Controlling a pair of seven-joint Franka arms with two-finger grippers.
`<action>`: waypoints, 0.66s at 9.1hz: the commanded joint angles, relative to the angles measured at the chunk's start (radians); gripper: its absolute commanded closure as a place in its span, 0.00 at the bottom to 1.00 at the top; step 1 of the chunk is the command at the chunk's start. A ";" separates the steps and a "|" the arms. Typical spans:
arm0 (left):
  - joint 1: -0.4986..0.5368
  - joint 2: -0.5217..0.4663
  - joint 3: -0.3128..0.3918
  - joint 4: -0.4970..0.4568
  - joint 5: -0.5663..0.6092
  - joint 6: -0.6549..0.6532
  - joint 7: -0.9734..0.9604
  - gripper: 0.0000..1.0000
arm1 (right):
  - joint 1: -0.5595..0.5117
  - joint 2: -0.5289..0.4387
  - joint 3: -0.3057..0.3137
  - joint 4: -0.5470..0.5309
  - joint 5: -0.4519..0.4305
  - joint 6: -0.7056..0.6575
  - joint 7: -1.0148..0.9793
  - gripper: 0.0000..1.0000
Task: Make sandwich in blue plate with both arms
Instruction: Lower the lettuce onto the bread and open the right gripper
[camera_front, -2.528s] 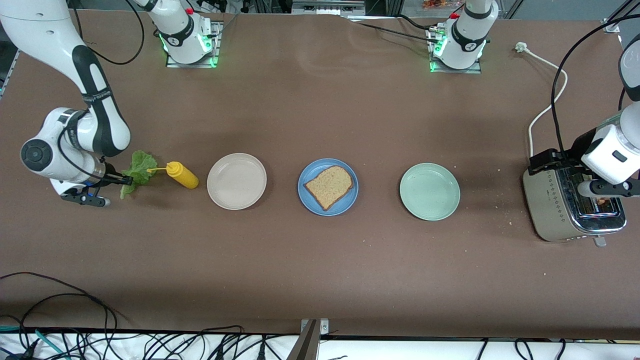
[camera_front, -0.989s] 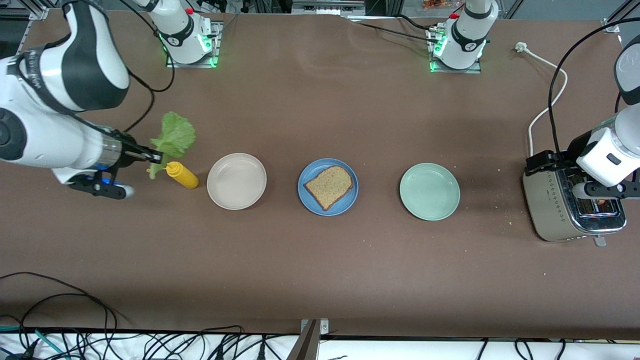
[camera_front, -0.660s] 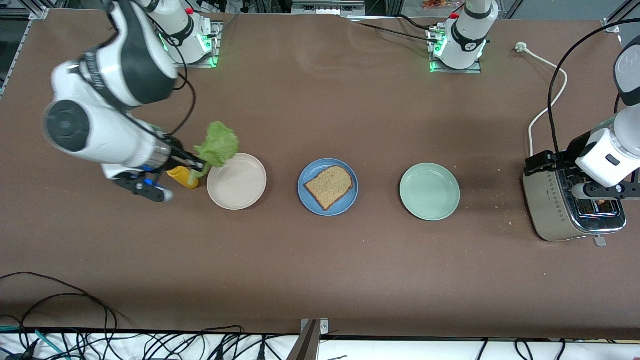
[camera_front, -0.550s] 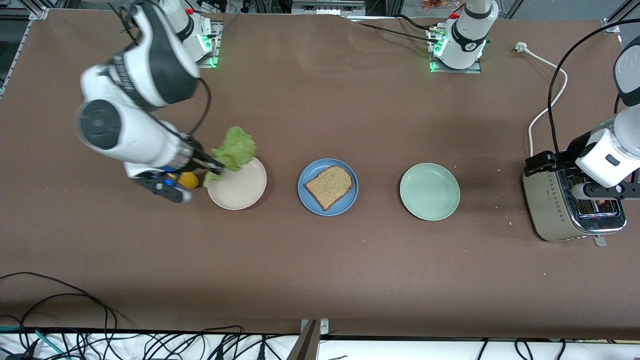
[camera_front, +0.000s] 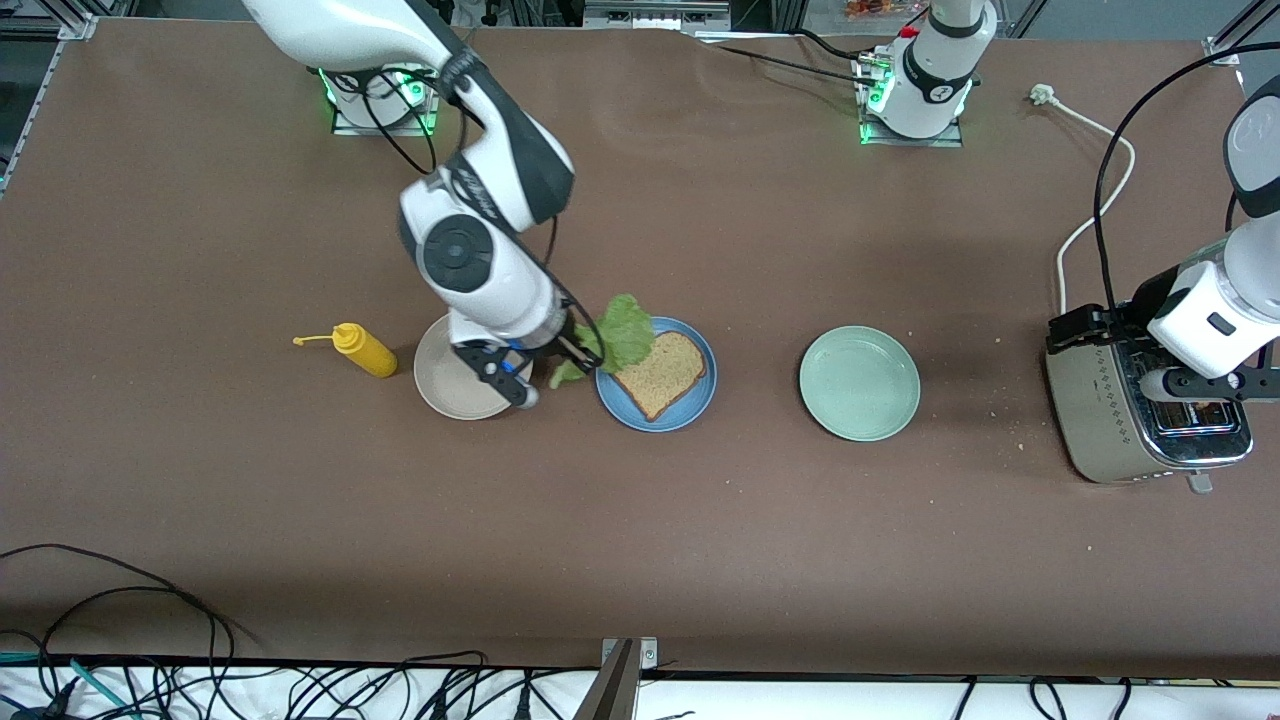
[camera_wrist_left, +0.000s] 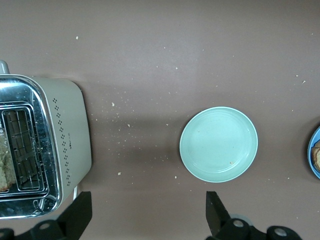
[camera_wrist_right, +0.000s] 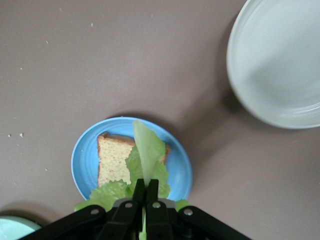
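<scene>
With our right gripper (camera_wrist_right: 146, 192) pinching the lettuce leaf (camera_front: 622, 335) over the blue plate's (camera_front: 702, 402) edge at mid-table, we should centre it on the 1 bread slice (camera_front: 660, 374) before letting go, while our left gripper (camera_wrist_left: 145, 215) waits spread wide over the toaster (camera_front: 1110, 425).

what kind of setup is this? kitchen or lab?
Most likely a robotics lab bench set up as a mock kitchen: two bolted-down arms, the right gripper carrying lettuce to bread on a blue plate, a toaster, and loose cables along the table edge.
</scene>
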 joint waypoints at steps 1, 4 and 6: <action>-0.002 -0.005 0.003 -0.001 -0.007 -0.009 0.023 0.00 | 0.087 0.140 -0.011 0.019 -0.002 0.235 0.149 1.00; -0.002 -0.007 0.003 0.000 -0.007 -0.009 0.021 0.00 | 0.113 0.191 -0.012 0.019 -0.022 0.289 0.178 0.79; -0.002 -0.009 0.003 -0.001 -0.007 -0.009 0.020 0.00 | 0.113 0.177 -0.033 0.018 -0.038 0.271 0.174 0.00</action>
